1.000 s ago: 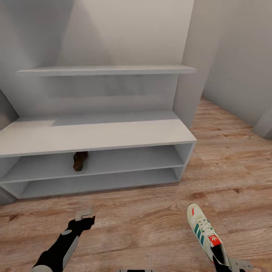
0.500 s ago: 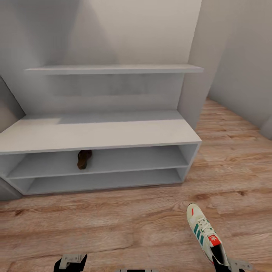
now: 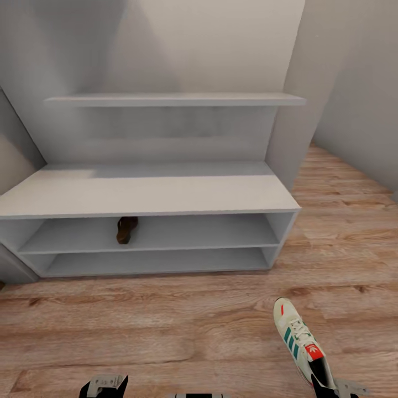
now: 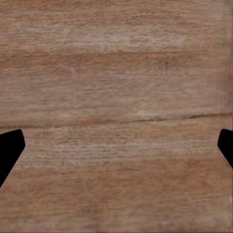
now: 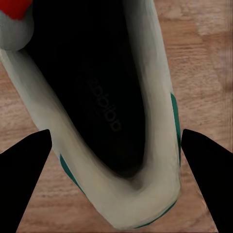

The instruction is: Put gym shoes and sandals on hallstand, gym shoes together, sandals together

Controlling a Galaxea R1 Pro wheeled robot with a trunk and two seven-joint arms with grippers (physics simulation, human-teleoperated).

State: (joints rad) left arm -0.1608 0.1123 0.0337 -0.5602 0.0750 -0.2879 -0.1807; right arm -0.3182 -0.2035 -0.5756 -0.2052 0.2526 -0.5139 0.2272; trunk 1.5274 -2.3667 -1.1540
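Right wrist view puts us closest to the work: our right gripper (image 5: 116,145) straddles the heel of a gym shoe (image 5: 97,111), one finger on each outer side of the cream upper, so we judge the jaws clamped on the shoe, or close to it, with the dark inside facing the camera. In the head view that same shoe (image 3: 299,341) sits at the near right with its toe aimed away from us toward the rack, seemingly carried that way so it can slide in toe first. The left gripper (image 4: 116,145) hangs over bare corridor floor (image 4: 116,73) with its fingers spread wide and nothing between them, likely kept free for another pickup. Farther off stands the hallstand (image 3: 149,193), a pale-grey bench with two open shelf rows; one dark-brown sandal (image 3: 126,229) already lies in the upper row, left of centre. We reckon the free shelf to the sandal's right suits the gym shoes, leaving the space beside it for its mate
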